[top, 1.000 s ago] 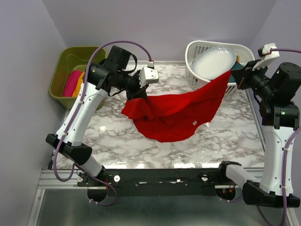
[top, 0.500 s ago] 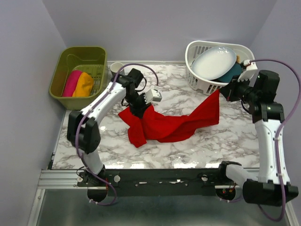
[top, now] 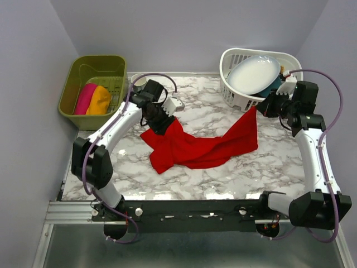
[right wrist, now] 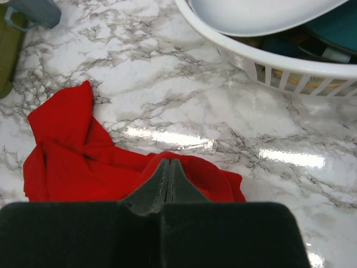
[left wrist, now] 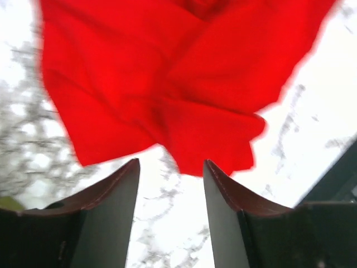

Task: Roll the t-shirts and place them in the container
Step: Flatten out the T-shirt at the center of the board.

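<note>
One marble table point(top: 268, 162) carried a crumpled red t-shirt point(top: 195, 145) at its middle. Beyond the far left corner, a green bin point(top: 78, 72) held a pink t-shirt point(top: 85, 96) and an orange t-shirt point(top: 100, 99), both rolled. The left gripper point(left wrist: 170, 167) hung with fingers parted just above the red cloth's left end. The right gripper point(right wrist: 169, 162) was pinched on its raised right corner.
</note>
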### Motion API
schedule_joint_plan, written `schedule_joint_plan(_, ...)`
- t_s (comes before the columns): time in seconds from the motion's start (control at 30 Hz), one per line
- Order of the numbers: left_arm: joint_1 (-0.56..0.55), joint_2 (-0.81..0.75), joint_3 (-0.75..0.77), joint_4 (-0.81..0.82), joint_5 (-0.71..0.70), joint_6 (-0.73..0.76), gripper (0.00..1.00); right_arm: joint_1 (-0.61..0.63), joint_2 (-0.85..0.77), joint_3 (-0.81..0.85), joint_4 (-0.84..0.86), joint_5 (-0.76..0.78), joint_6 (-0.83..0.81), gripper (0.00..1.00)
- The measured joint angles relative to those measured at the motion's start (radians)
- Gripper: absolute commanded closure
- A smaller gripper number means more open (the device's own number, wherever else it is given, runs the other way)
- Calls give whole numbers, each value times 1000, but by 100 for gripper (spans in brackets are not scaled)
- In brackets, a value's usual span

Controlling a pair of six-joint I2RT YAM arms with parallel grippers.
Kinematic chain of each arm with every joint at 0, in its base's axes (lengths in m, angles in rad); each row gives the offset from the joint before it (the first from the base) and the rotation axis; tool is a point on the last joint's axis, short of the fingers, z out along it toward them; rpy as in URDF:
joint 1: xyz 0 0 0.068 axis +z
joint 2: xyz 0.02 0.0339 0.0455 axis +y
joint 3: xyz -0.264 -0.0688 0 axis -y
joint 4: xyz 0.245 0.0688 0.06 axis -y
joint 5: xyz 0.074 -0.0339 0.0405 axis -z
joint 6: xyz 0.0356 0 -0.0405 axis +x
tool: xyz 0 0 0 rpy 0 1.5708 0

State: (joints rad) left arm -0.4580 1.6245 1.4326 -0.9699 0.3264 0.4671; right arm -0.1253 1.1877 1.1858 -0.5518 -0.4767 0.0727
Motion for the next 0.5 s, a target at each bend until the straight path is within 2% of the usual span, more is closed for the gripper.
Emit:
schedule_joint_plan(0.13, -95, -79, -137, 1, 8, 29, 37, 0, -10, -42, 2, 0, 6, 100)
schedule_joint_plan(0.23, -156, -58, -206, 22, 7, 23, 38, 0, -2, -43, 4, 0, 6, 100)
schedule_joint_plan(0.5, -230, 18, -277, 117, -47, -31, 40, 0, 54, -13, 3, 0, 5, 100)
